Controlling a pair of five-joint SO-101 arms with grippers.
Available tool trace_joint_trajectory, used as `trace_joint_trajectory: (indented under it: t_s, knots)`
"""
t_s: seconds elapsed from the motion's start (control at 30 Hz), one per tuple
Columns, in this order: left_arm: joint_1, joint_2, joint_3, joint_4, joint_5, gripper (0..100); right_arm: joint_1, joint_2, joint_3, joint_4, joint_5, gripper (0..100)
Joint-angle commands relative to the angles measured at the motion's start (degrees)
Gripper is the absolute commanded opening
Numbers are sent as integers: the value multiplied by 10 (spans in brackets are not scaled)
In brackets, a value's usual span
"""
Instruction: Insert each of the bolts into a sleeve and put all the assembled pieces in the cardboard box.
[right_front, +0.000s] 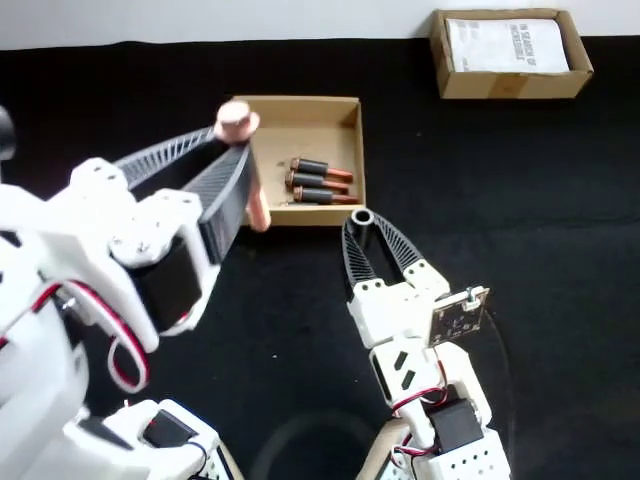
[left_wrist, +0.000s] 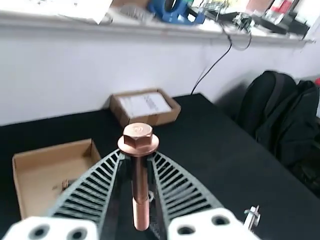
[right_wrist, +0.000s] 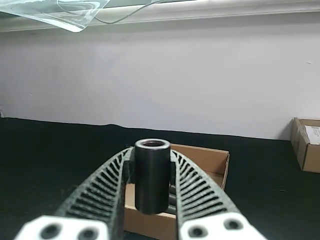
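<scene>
Three finished pieces (right_front: 320, 181) lie in the cardboard box (right_front: 300, 115). Left jaws clamp a bolt (right_front: 238, 120) head-up, tip down, raised near the box. Right jaws grip a sleeve (right_front: 361, 217) upright, bore open, just outside the box wall. Looks staged for a straight drop-in.

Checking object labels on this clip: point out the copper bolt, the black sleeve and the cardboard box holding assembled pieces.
copper bolt (left_wrist: 138, 142): left wrist view, on its hex head.
black sleeve (right_wrist: 152, 175): right wrist view, on its side wall.
cardboard box (right_front: 300, 130): high view, on its bare floor.
</scene>
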Motion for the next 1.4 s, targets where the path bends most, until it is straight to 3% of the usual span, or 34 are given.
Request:
trace_joint_trajectory:
  t_s: [0.0, 0.37, 0.57, 0.77, 1.37]
  knots:
    - [-7, -15, 97, -22, 5, 8, -4, 1, 26, 1, 5, 6]
    - [0, -21, 419, -360, 6, 8, -4, 1, 27, 1, 5, 6]
    - [22, -21, 509, -454, 6, 8, -3, 1, 27, 1, 4, 6]
    - [67, -21, 540, -466, 6, 8, -3, 1, 27, 1, 4, 6]
    - [66, -21, 655, -474, 4, 8, -1, 0, 27, 1, 5, 6]
